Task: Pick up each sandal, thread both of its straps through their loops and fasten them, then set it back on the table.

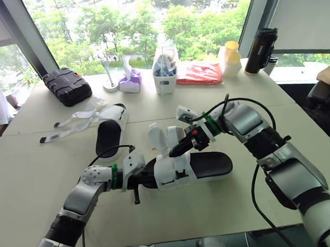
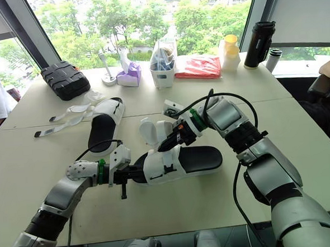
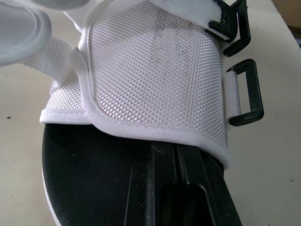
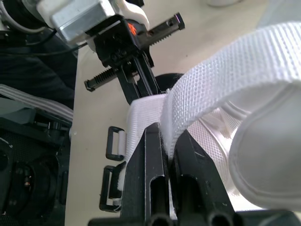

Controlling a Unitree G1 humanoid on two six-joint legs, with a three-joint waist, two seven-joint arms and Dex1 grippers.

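Over the sandal (image 1: 208, 164), right hand (image 1: 175, 151) on strap (image 4: 225, 63).

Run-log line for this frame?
left gripper: jaws shut on near sandal | right gripper: jaws pinching its strap | loop unthreaded | far sandal on table, straps loose

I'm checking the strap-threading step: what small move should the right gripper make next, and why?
Probably carry the white webbing strap toward the black plastic loop and feed its end through. The right gripper pinches that strap, that loop holds no strap, and the left gripper holds the white mesh sandal.
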